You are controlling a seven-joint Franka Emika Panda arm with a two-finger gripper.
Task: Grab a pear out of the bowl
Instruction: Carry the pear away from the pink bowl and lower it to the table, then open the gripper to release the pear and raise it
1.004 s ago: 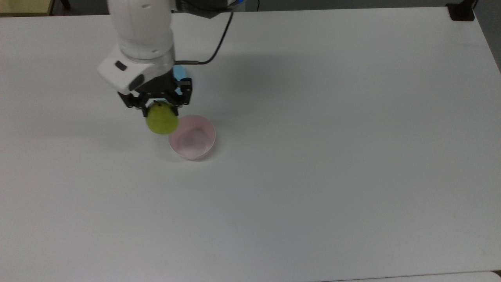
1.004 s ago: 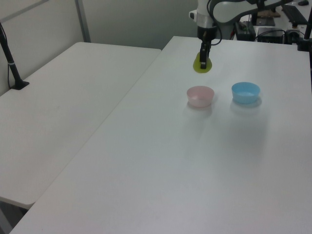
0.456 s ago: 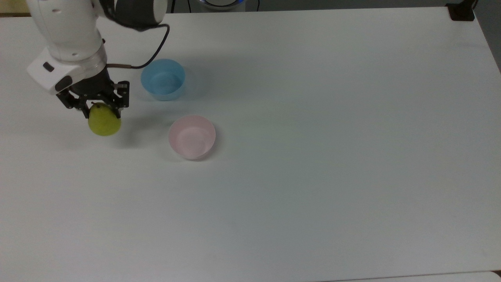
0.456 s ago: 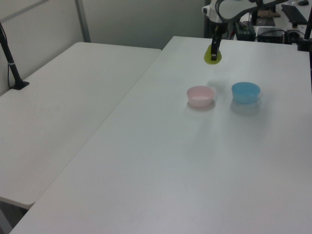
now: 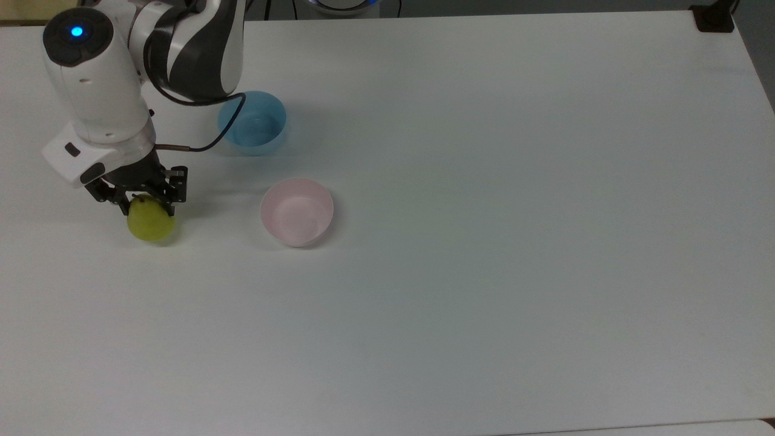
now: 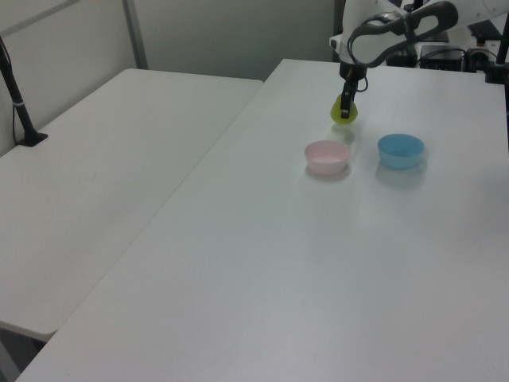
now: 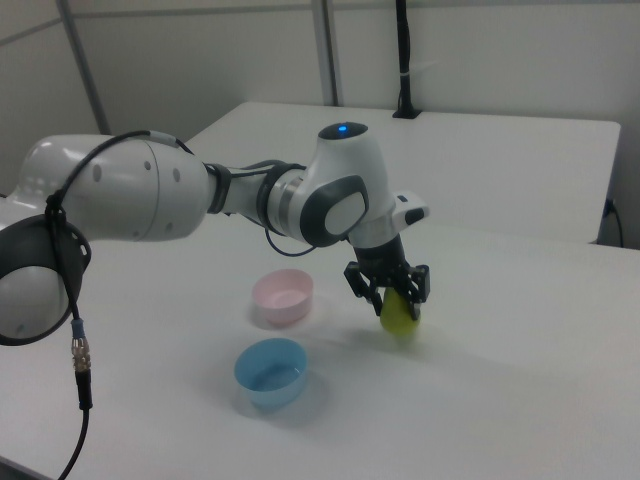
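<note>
The yellow-green pear (image 5: 150, 223) (image 6: 343, 111) (image 7: 399, 314) hangs from my gripper (image 5: 145, 204) (image 6: 345, 111) (image 7: 393, 292), which is shut on its top. It sits low over the white table (image 5: 484, 242), well to the top view's left of the pink bowl (image 5: 296, 211) (image 6: 327, 156) (image 7: 282, 297). Nothing lies inside the pink bowl. In the right view the pear is to the right view's right of the bowl, close to the table surface; whether it touches the table I cannot tell.
A light blue bowl (image 5: 252, 123) (image 6: 400, 150) (image 7: 270, 371) stands beside the pink one, near the arm's cable. A second white table (image 6: 103, 159) adjoins in the left view. A black post (image 7: 405, 60) stands at the back of the right view.
The gripper carried the pear away from the pink bowl toward the top view's left, then came down closer to the table. Both bowls stayed put.
</note>
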